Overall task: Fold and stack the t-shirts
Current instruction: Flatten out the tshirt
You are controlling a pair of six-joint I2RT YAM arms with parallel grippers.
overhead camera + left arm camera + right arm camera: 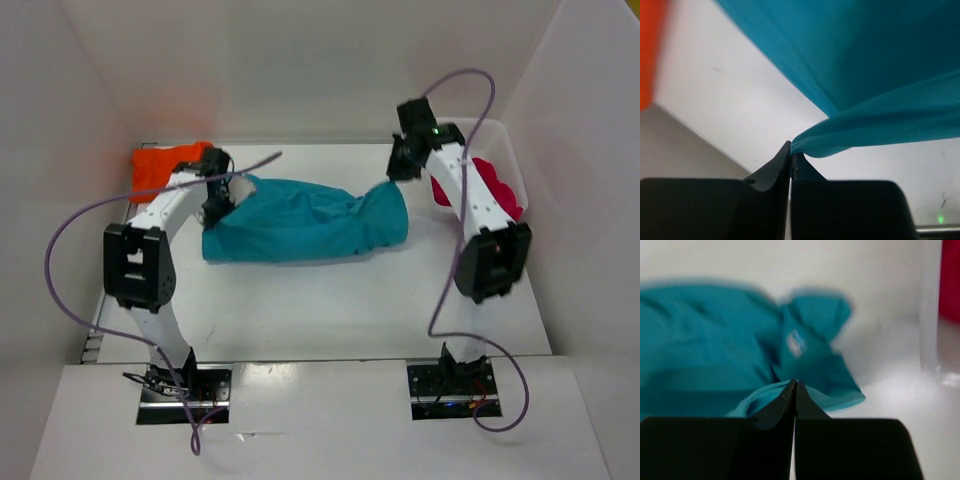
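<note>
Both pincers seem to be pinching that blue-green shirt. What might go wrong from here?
1. The left pincer and right pincer each pinch only a thin edge of the teal shirt; a tug might pull it free.
2. The shirt is bunched and wrinkled between them, so the fold may come out crooked.
3. The left pincer works close to the orange shirt and might drag it.

Rumpled teal t-shirt [300, 228] centre, orange t-shirt [163, 166] far left, pink-red t-shirt [503, 193] far right
</note>
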